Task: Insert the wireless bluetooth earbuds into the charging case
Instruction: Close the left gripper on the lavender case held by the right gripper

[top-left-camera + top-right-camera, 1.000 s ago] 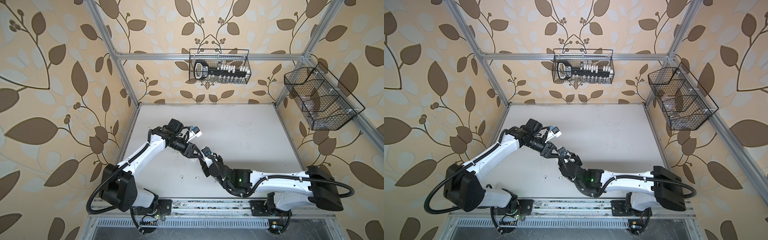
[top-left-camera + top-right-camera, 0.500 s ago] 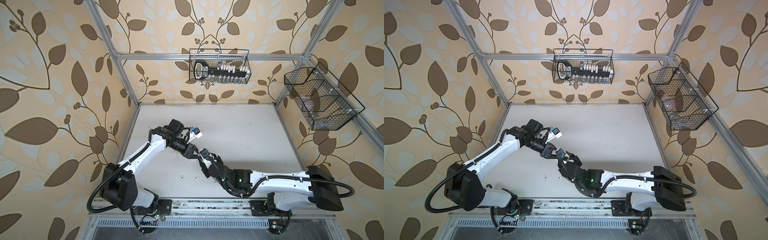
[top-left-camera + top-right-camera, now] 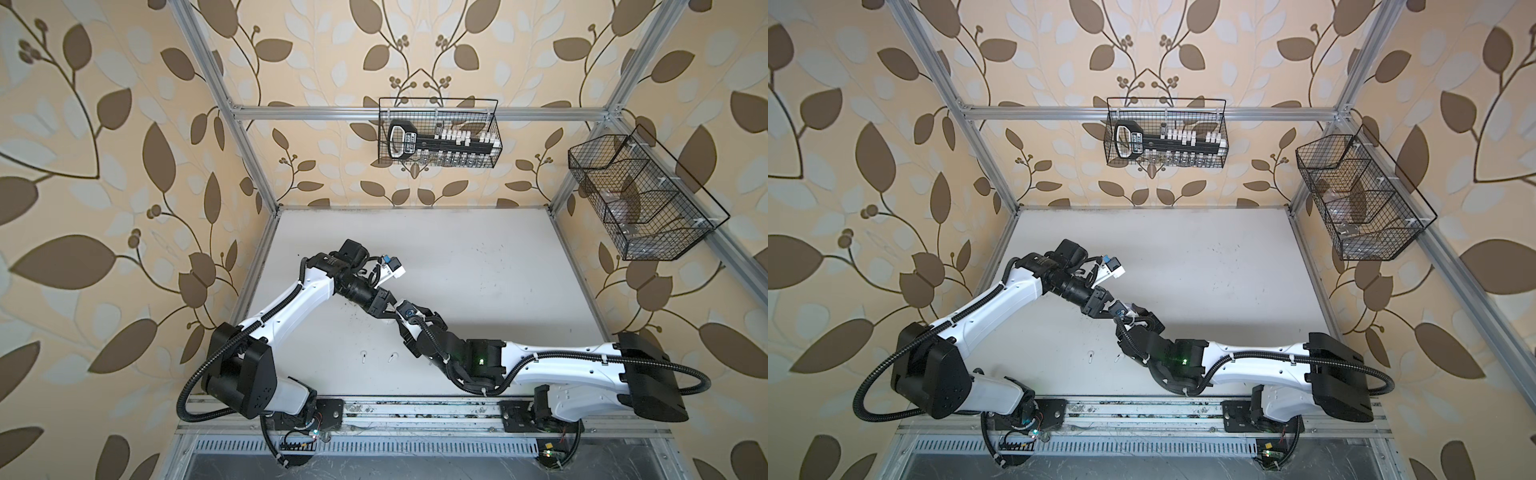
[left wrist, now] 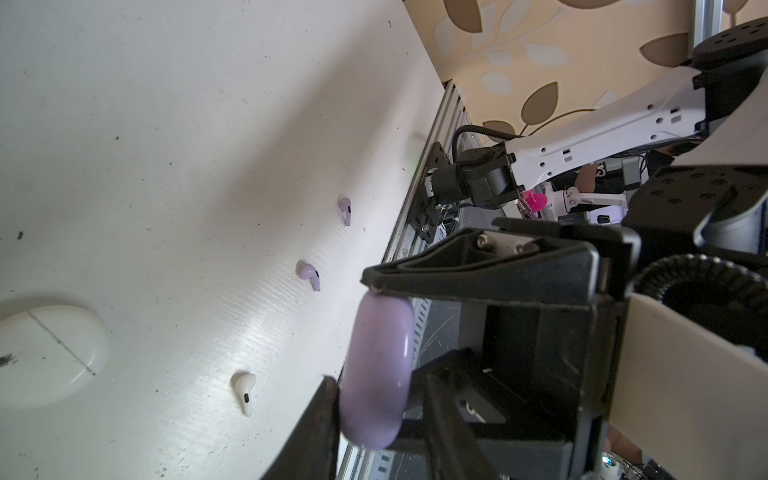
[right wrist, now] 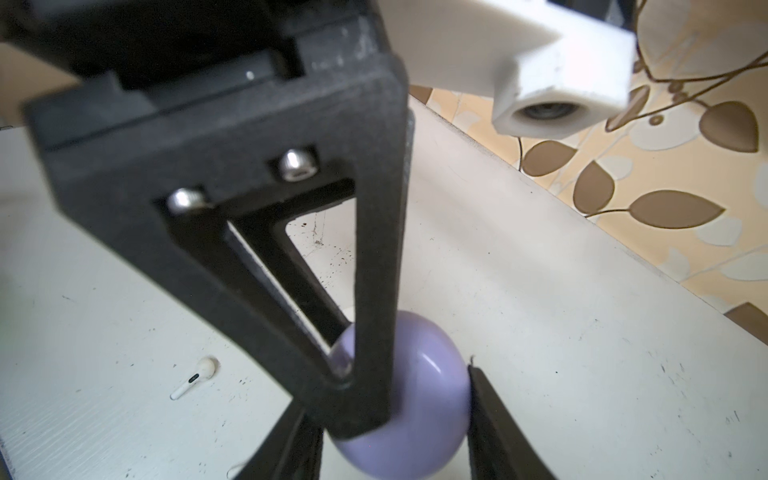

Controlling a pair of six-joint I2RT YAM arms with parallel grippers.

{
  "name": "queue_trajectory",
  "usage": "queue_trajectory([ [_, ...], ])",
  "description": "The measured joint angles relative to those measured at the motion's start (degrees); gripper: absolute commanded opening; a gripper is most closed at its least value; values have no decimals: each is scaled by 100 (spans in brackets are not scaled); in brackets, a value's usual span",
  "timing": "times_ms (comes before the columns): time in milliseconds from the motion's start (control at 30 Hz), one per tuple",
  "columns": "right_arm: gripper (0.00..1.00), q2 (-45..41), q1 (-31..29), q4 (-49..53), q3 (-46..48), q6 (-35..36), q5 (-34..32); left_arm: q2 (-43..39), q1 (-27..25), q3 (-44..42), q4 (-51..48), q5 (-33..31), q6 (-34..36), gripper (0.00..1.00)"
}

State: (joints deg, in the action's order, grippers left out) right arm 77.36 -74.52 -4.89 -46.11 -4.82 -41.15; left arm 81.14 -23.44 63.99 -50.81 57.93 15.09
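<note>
Nothing is reading clearly. The white label (image 3: pixel 410 143) on the black-handled tool (image 3: pixel 440 144), upper centre, is showing only blur.

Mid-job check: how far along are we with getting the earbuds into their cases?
Done: nothing is seated yet. In hand: the right claw grips the lavender case, which looks shut, with a finger of the left claw against it. Left: two lavender earbuds and one white earbud lie loose on the table, and the white case sits closed.
</note>
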Motion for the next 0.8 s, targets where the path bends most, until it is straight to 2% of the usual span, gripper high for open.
queue_trajectory([
  [300, 36, -4, -26, 151, -70, 125, 28, 4, -22, 0, -61, -15, 24, 34],
  [567, 36, -4, -37, 229, -90, 173, 98, 68, -26, 79, -170, 24, 127, 40],
  [800, 35, -15, -37, 299, -90, 190, 136, 72, -26, 85, -170, 17, 129, 39],
])
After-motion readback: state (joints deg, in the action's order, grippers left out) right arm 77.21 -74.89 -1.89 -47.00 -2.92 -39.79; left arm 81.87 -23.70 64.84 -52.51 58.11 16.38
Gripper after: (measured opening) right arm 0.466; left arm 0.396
